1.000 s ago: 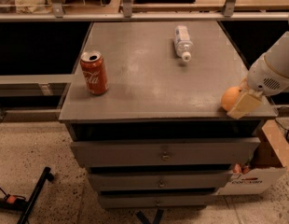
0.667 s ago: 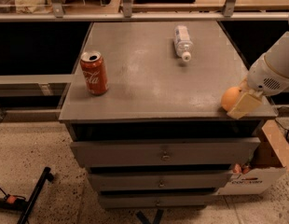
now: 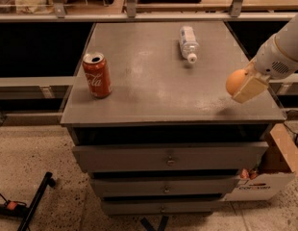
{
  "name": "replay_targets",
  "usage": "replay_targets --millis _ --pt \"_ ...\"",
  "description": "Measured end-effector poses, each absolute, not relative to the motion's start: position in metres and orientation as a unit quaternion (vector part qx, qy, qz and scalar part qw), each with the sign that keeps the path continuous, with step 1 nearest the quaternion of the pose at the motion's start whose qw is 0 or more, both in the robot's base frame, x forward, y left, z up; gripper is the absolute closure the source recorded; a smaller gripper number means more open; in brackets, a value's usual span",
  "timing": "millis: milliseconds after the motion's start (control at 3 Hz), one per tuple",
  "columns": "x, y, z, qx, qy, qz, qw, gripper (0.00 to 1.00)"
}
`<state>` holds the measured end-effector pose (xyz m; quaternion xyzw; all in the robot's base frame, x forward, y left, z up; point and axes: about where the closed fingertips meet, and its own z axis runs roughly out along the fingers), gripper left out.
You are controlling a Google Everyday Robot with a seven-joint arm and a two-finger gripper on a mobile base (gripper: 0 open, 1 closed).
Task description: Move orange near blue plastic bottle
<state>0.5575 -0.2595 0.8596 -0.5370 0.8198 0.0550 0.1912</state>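
Observation:
The orange (image 3: pixel 234 82) is held in my gripper (image 3: pixel 242 84) above the right front part of the grey cabinet top (image 3: pixel 154 81), with a shadow under it on the surface. The gripper's tan fingers (image 3: pixel 251 86) are closed around the fruit, and my white arm comes in from the right. The blue plastic bottle (image 3: pixel 188 43), clear with a white cap and pale label, lies on its side at the back centre-right of the top, well away from the orange.
A red Coca-Cola can (image 3: pixel 96 74) stands upright at the left of the top. Below are drawers (image 3: pixel 168 158). A cardboard box (image 3: pixel 264 177) sits on the floor at the right. A shelf rail (image 3: pixel 139 13) runs behind.
The gripper has lifted the orange off the cabinet top and raised it a little; before, it rested at the right front edge.

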Motion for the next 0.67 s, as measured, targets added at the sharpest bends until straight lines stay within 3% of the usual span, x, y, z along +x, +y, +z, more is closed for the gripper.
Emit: replay_targets --millis 667 --pt "0.632 -0.261 0.878 -0.52 0.805 0.02 0.283 1.0"
